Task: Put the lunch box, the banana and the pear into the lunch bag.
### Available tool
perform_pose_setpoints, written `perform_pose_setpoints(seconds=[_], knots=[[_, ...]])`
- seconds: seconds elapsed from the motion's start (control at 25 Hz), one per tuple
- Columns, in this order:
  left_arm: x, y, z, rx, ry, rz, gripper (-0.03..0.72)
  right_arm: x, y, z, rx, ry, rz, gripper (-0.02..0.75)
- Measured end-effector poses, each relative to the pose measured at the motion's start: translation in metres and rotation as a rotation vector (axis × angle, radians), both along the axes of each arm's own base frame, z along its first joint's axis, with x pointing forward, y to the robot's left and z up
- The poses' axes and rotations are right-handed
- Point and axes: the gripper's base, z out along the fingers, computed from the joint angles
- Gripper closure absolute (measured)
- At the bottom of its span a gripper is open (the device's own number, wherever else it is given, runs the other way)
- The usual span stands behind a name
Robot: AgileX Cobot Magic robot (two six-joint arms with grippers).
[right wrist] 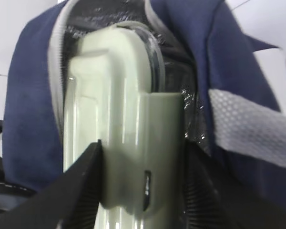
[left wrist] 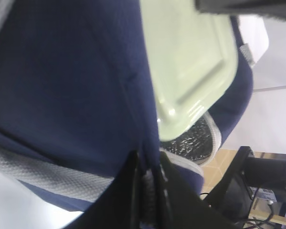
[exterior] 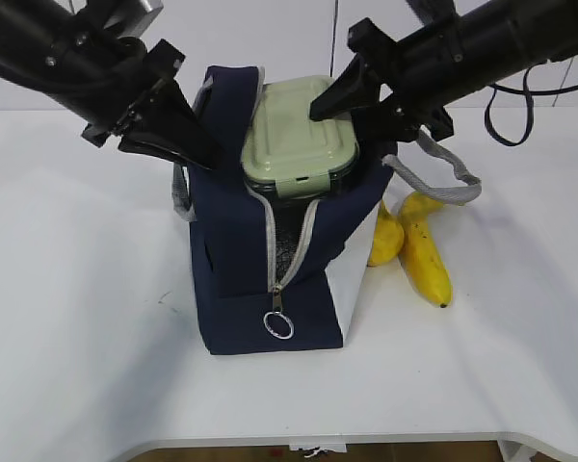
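The navy lunch bag (exterior: 231, 241) stands upright mid-table, its zipper open and silver lining showing. The lunch box (exterior: 299, 135) with a sage-green lid sits tilted in the bag's mouth, partly inside. My right gripper (exterior: 352, 106) is shut on the box's end; in the right wrist view the fingers clamp the lunch box (right wrist: 133, 143). My left gripper (exterior: 197, 149) is shut on the bag's left rim, pinching the navy fabric (left wrist: 148, 176). The banana (exterior: 426, 255) and the pear (exterior: 385, 236) lie on the table right of the bag.
A grey webbing handle (exterior: 443, 178) hangs off the bag's right side over the fruit. A zipper ring pull (exterior: 278, 325) hangs at the bag's front. The white table's front edge (exterior: 366, 438) is near.
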Motion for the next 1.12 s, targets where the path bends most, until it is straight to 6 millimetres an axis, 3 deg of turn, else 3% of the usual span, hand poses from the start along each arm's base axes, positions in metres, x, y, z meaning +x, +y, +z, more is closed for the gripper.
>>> perform_pose_setpoints(seconds=[0.44, 0.64, 0.88, 1.12], knots=[[-0.004, -0.006, 0.008, -0.107, 0.012, -0.043, 0.674, -0.001, 0.034, -0.021, -0.017, -0.019, 0.08, 0.368], [-0.004, -0.006, 0.007, -0.098, 0.005, -0.049, 0.674, 0.009, 0.035, -0.036, -0.036, -0.035, 0.044, 0.368], [-0.003, -0.002, 0.0, -0.021, -0.015, -0.076, 0.674, 0.019, 0.039, -0.065, -0.01, 0.023, 0.015, 0.368], [0.001, 0.0, -0.015, 0.037, 0.002, -0.093, 0.675, 0.017, 0.051, -0.065, 0.019, -0.01, 0.041, 0.368]])
